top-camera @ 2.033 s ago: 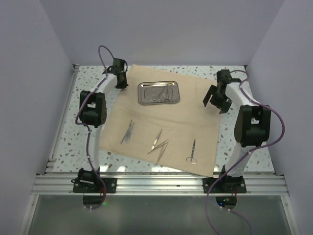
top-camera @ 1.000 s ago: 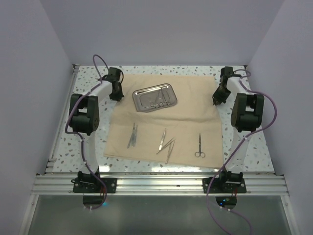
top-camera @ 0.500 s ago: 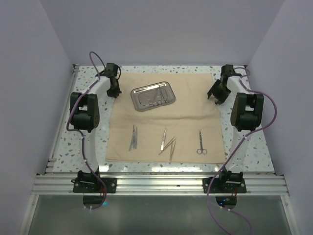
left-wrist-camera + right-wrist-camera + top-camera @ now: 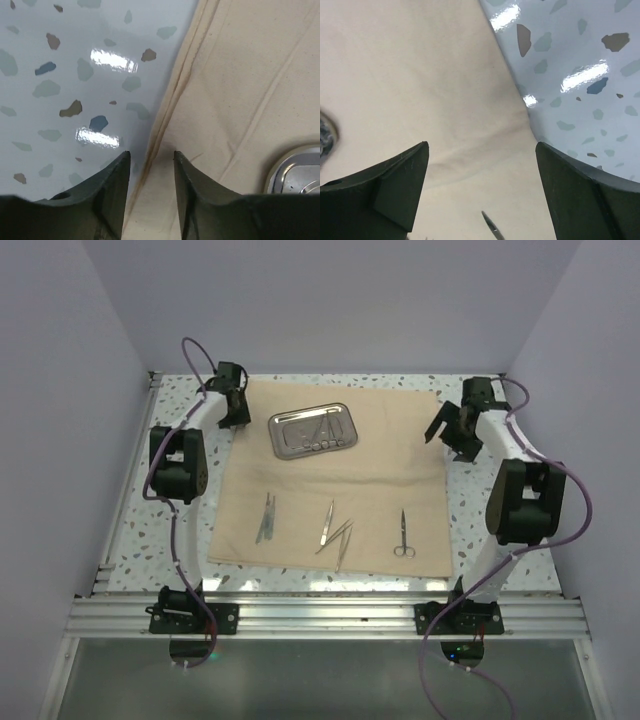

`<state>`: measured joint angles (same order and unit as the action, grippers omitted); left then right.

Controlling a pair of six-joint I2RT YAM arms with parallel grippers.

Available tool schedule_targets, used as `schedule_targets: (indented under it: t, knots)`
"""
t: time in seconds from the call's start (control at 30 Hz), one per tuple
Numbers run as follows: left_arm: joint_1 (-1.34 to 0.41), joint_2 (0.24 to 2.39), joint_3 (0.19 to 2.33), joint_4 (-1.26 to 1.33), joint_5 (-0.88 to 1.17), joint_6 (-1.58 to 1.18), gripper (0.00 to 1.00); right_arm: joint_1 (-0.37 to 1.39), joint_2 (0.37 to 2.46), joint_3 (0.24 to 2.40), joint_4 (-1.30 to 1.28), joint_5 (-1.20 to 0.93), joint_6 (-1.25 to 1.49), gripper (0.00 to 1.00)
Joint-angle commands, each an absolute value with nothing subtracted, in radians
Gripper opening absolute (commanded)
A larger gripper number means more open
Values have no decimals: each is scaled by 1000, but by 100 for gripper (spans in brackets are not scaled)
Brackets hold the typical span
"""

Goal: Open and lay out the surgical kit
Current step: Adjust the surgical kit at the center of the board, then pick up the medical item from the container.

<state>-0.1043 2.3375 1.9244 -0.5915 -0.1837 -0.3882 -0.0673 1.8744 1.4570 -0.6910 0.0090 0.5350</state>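
Your cloth [image 4: 385, 475] lies flat across the middle of the bench [image 4: 135, 530], reaching nearly from the far edge to the near edge. The steel tray [image 4: 271, 430] sits on it toward the far edge, left of centre, with a few thin instruments [image 4: 318, 430] inside. Nearer the near edge, three sets rest on the cloth in a row: tweezers [image 4: 266, 517] on the left, a crossed pair of slim tools [image 4: 336, 530] in the middle, and ring-handled scissors [image 4: 402, 535] on the right.

Your left gripper [image 4: 150, 155] is by the far-left corner, its jaws only narrowly apart, with the cloth's hem running between the tips. You cannot tell whether it touches the fabric. Your right gripper [image 4: 481, 146] is by the far-right corner, jaws spread wide over the cloth's right edge, holding nothing.
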Motion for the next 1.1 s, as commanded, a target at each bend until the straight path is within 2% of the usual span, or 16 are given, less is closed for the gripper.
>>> schedule_targets:
  t: [0.0, 0.2, 0.43, 0.73, 1.07]
  knots:
    - [-113, 2225, 1934, -453, -227, -384, 57, -66, 1731, 1428, -676, 34, 503, 92]
    - [-219, 2204, 1990, -410, -176, -350, 60, -66, 1588, 1309, -719, 72, 495, 92]
    - [-388, 2273, 2014, -426, -110, -331, 56, -66, 1428, 1198, -791, 78, 485, 92]
    - [-474, 2336, 2039, -498, -121, -336, 50, -66, 1289, 1083, -854, 92, 465, 92]
    - [-505, 2223, 1822, -476, -179, -327, 37, -66, 1247, 1032, -853, 92, 472, 92]
